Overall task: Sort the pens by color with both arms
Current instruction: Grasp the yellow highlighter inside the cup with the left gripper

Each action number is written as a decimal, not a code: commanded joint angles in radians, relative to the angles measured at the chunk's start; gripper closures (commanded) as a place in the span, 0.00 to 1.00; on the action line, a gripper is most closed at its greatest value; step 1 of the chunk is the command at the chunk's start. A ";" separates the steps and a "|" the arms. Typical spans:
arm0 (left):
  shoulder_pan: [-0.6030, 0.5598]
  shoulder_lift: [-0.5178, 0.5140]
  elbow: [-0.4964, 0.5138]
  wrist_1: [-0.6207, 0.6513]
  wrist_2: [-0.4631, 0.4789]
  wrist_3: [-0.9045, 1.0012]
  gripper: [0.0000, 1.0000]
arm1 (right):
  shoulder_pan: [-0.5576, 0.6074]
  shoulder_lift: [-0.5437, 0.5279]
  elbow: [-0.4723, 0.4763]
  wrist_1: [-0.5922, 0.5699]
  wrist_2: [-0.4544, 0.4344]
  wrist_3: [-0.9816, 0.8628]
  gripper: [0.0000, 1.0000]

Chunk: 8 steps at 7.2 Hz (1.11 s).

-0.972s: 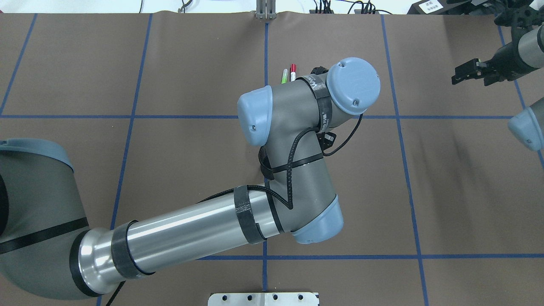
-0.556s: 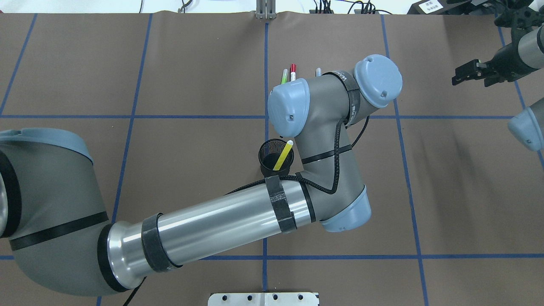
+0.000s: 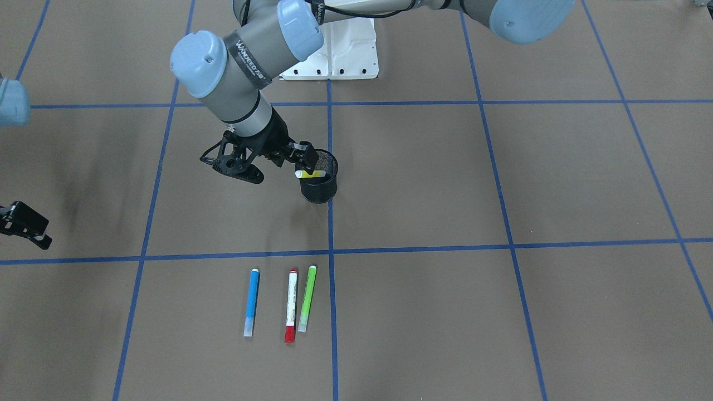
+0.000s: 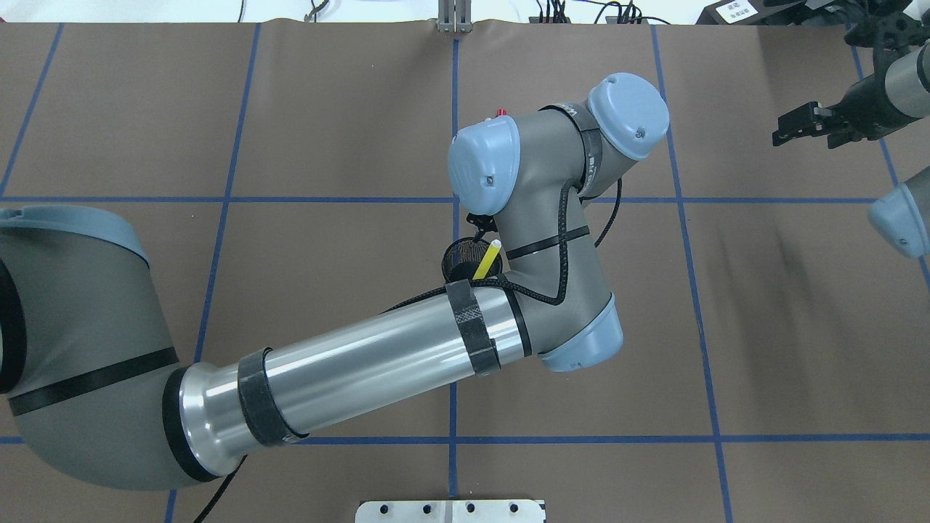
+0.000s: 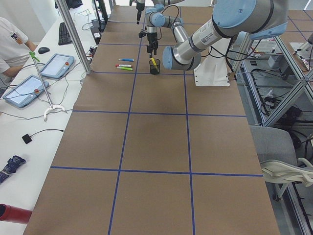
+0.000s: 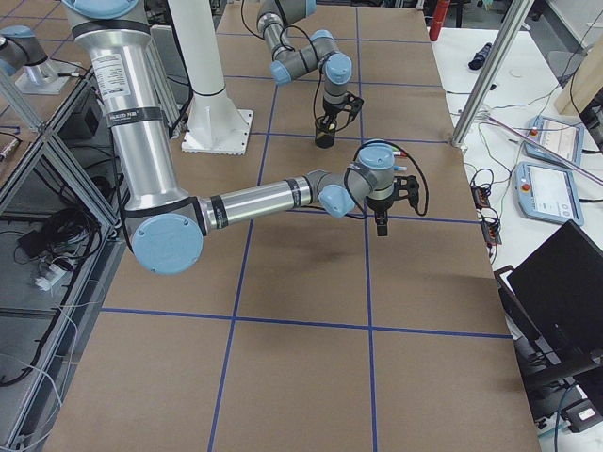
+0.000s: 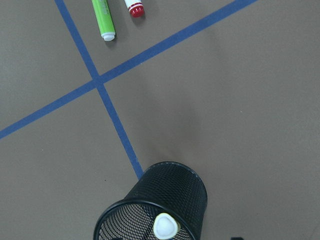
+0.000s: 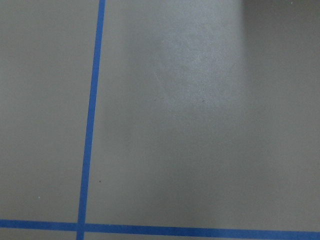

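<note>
A yellow pen (image 3: pixel 310 174) leans inside a black mesh cup (image 3: pixel 320 190) near the table's middle. My left gripper (image 3: pixel 303 159) hovers at the cup's rim just above the pen's white end (image 7: pixel 165 226), and it looks open with nothing held. In a row on the operators' side of the cup lie a blue pen (image 3: pixel 252 302), a red-capped white pen (image 3: pixel 291 306) and a light green pen (image 3: pixel 307 298). The left arm hides most of that row in the overhead view. My right gripper (image 4: pixel 779 127) hangs open and empty over bare table far to the right.
A blue tape grid crosses the brown table cover (image 3: pixel 501 184). The white pedestal base (image 3: pixel 334 50) stands at the robot's edge. A person sits at a side bench with tablets (image 5: pixel 56 66) beyond the table's far edge.
My left wrist swung right and uncovered the cup with the yellow pen. It then drew back over the cup's rim, covering the laid-out pens from overhead. The right arm stayed still.
</note>
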 commanded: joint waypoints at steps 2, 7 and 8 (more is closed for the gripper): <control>-0.013 0.004 0.030 -0.048 -0.001 0.013 0.22 | -0.001 0.001 -0.002 0.000 -0.001 -0.001 0.00; -0.008 0.014 0.033 -0.048 -0.006 0.012 0.45 | -0.001 0.007 -0.002 -0.001 -0.001 -0.001 0.00; -0.008 0.014 0.028 -0.045 -0.007 0.012 0.54 | -0.001 0.007 -0.002 0.000 -0.001 0.000 0.00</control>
